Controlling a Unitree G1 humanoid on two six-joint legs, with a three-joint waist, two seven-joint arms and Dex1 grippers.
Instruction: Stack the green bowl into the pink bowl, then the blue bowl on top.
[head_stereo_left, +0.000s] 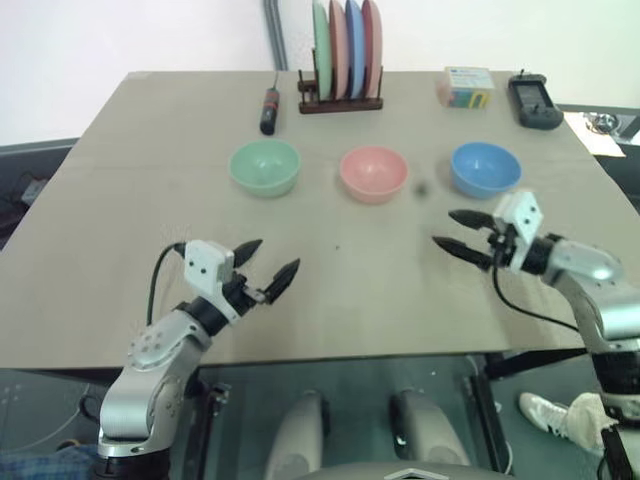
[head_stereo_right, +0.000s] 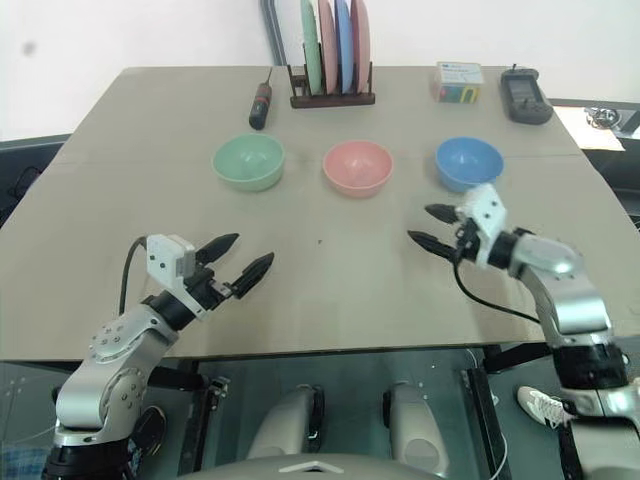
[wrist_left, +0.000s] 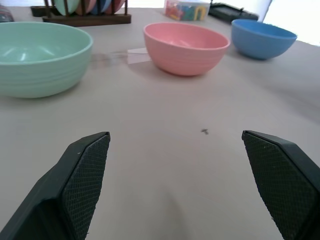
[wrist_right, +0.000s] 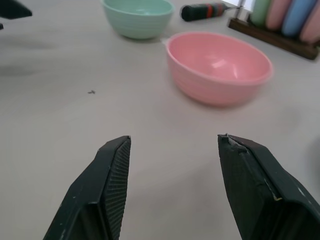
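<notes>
Both my grippers, left gripper (head_stereo_left: 267, 262) and right gripper (head_stereo_left: 452, 232), hang empty with jaws apart; ahead of them sit the green bowl (head_stereo_left: 265, 166), pink bowl (head_stereo_left: 373, 173) and blue bowl (head_stereo_left: 485, 168), unstacked

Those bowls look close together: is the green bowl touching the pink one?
Apart. The left eye view shows bare table between the green bowl and the pink bowl.

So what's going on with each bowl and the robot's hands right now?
green bowl: upright, empty, on the table, apart from the others.
pink bowl: upright, empty, nothing stacked in it.
blue bowl: upright, empty, untouched.
left gripper: jaws open, holding nothing.
right gripper: jaws open, holding nothing.
plates: standing on edge in the rack.
</notes>
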